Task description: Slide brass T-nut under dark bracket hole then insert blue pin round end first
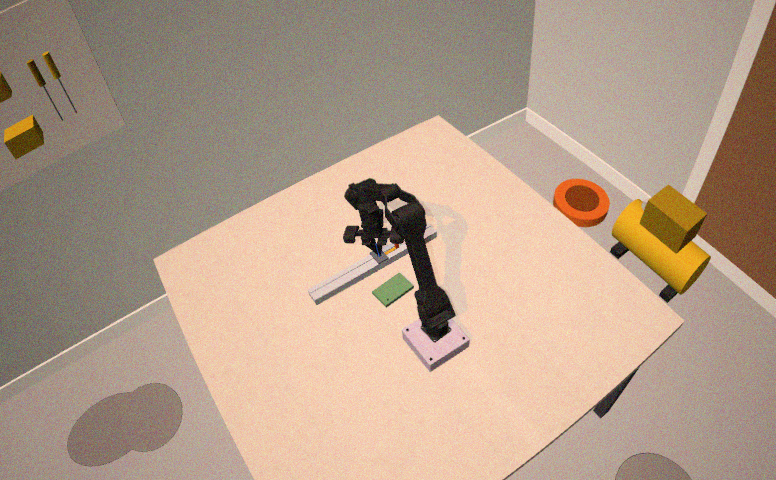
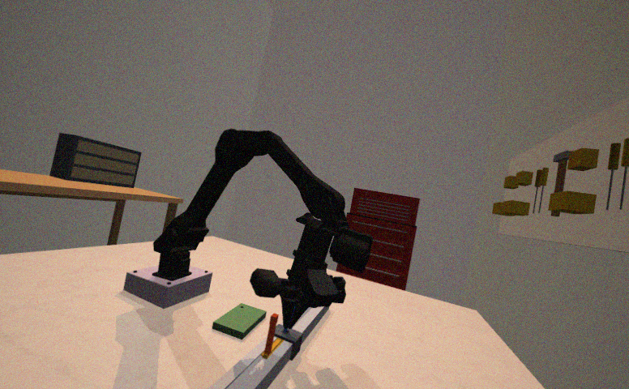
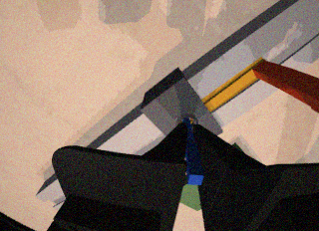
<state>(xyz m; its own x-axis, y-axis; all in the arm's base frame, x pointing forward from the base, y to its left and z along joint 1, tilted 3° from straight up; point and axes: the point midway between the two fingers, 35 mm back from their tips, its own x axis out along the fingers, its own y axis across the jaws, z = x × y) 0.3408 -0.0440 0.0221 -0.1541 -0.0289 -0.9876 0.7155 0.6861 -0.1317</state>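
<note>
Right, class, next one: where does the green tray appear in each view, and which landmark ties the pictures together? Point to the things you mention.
Top: the green tray (image 1: 392, 290) (image 2: 240, 319) (image 3: 190, 197) sits just below centre.
Exterior: low, slightly left of centre.
Wrist: a sliver at bottom centre, between the gripper's fingers.
Shared landmark: the dark bracket (image 1: 379, 256) (image 2: 291, 334) (image 3: 180, 103) on the rail.
</note>
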